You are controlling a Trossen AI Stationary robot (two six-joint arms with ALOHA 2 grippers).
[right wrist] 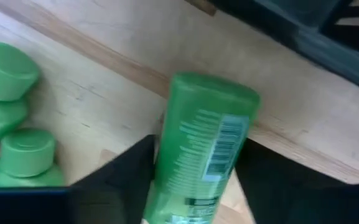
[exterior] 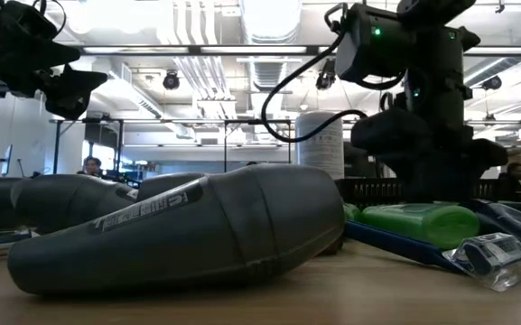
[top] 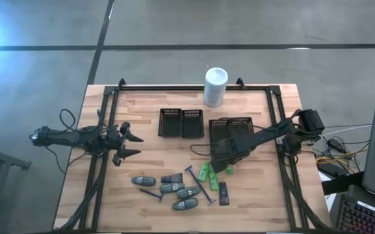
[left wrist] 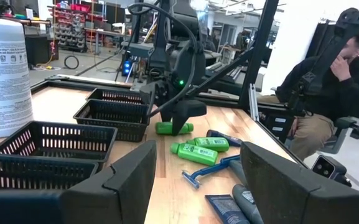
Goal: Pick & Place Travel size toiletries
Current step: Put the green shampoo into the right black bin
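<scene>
My right gripper (top: pixel 225 164) reaches down to one bright green small bottle (right wrist: pixel 204 143) that lies on its side on the wood just in front of the right pair of trays. Two more green bottles (top: pixel 205 172) lie beside it toward the left. Near the table's front edge lie several grey oval bottles (top: pixel 172 188), two dark-blue razors (top: pixel 200 185) and two black flat tubes (top: pixel 223 193). My left gripper (top: pixel 132 145) hovers open over the left part of the table, holding nothing. My right gripper has the green bottle's body (right wrist: pixel 191 168) between its two fingers (right wrist: pixel 129 174), one on each long side. The fingers come from above, pointing down, and lie across the bottle. The bottle (left wrist: pixel 173 129) lies level on the table.
Four black slotted trays (top: pixel 181 122) (top: pixel 231 127) stand in two pairs side by side at mid table, the right pair just behind my right gripper. A tall white container (top: pixel 215 86) stands at the far edge. A person (left wrist: pixel 328 81) sits beyond the table's right side.
</scene>
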